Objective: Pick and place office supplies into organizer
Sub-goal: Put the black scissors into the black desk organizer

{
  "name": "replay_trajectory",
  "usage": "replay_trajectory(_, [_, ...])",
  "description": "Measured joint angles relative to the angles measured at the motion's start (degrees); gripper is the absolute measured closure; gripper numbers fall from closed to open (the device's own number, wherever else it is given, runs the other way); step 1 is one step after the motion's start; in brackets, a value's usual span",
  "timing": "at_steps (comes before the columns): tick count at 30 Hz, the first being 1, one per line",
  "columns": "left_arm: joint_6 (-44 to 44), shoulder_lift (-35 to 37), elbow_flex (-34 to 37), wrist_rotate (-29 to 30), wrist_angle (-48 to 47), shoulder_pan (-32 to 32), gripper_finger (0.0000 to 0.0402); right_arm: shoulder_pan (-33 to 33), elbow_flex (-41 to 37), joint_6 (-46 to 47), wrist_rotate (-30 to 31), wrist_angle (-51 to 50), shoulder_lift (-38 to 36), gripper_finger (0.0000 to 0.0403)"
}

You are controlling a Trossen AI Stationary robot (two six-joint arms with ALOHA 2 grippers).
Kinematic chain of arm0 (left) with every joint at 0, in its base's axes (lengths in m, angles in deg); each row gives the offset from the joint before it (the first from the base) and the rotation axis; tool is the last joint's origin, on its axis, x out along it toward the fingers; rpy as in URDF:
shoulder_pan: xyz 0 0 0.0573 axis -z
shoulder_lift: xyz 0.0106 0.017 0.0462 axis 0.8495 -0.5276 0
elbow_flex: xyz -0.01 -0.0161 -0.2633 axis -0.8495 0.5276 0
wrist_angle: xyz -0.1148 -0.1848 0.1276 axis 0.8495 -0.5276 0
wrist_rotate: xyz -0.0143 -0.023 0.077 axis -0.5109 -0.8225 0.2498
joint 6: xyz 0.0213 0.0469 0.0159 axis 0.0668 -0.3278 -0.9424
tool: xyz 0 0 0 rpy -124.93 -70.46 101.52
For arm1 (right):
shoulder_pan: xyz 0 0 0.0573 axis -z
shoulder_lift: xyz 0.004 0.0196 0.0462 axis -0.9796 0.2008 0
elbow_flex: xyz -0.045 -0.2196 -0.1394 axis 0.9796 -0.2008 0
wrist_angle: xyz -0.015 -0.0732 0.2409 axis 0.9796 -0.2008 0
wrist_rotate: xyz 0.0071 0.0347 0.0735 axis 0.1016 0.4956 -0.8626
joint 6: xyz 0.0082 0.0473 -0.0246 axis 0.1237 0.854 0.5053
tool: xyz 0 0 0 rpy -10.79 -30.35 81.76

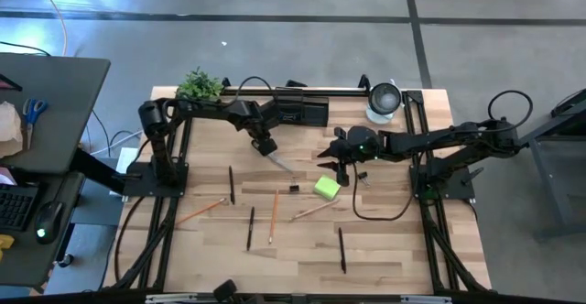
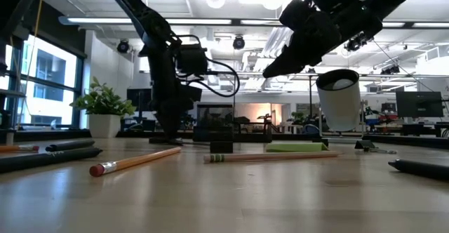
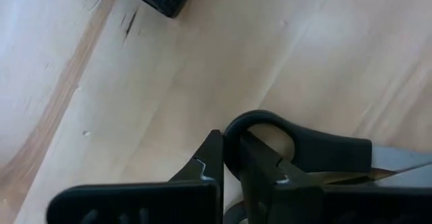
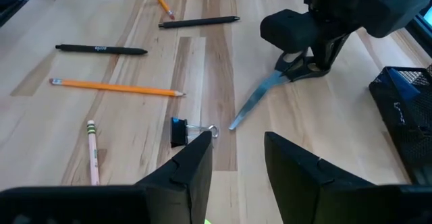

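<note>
My left gripper [image 1: 265,146] [image 3: 229,150] is shut on the black-handled scissors [image 4: 266,89] in front of the black organizer [image 1: 304,110] [image 4: 405,109]. My right gripper [image 1: 332,162] [image 4: 236,163] hovers open above the table, just beyond the lime-green sticky-note pad [image 1: 327,188] [image 2: 295,147], touching nothing. A binder clip [image 1: 294,189] [image 4: 181,131] lies flat between the two grippers. Black pens [image 1: 232,185] [image 4: 101,48] and pencils [image 1: 273,214] [image 4: 115,87] lie flat on the near half of the table. My left gripper pinches one black handle ring [image 3: 260,119] of the scissors between its two fingers [image 3: 206,166], coming from above. The scissors are below the fingers, and the blades [image 4: 253,106] point toward the binder clip. Whether the blade tip touches the table, I cannot tell.
A round silver-and-white cup [image 1: 385,101] [image 2: 338,100] and a small potted plant [image 1: 200,85] [image 2: 105,107] stand at the far edge, either side of the organizer. Something blue [image 4: 405,81] lies inside the organizer. More pens [image 1: 341,249] [image 1: 251,228] lie near the table's near edge.
</note>
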Motion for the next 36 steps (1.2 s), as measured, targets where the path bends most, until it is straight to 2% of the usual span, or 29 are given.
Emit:
replay_trajectory(7, [-2.6,3.5,-1.3,3.6,-1.0,3.1,0.0399,0.0,0.0,0.6,0.0,1.4,1.6,0.0272])
replay_trajectory(13, [-5.3,8.3,-1.3,8.6,-1.0,5.5,0.0401,0.2,0.0,1.6,1.0,9.4,9.2,0.0272])
replay_trajectory(16, [-6.7,11.7,-1.3,11.3,-0.9,7.3,0.0401,0.2,0.0,3.7,4.3,12.7,13.8,0.0272])
replay_trajectory(19, [-9.1,15.2,-1.3,16.9,-0.9,9.7,0.0401,0.5,0.0,6.4,7.2,16.5,17.7,0.0272])
replay_trajectory(23, [-13.9,19.6,-1.4,27.7,0.8,12.1,0.0401,1.6,0.0,7.9,6.8,20.2,20.4,0.0272])
replay_trajectory(30, [-19.9,26.4,-1.5,31.6,7.3,12.1,0.0401,2.0,0.0,8.1,5.0,21.2,20.0,0.0272])
replay_trajectory(36, [-31.8,27.8,-1.5,41.3,17.8,9.7,0.0401,2.1,0.0,9.1,3.7,21.0,20.0,0.0272])
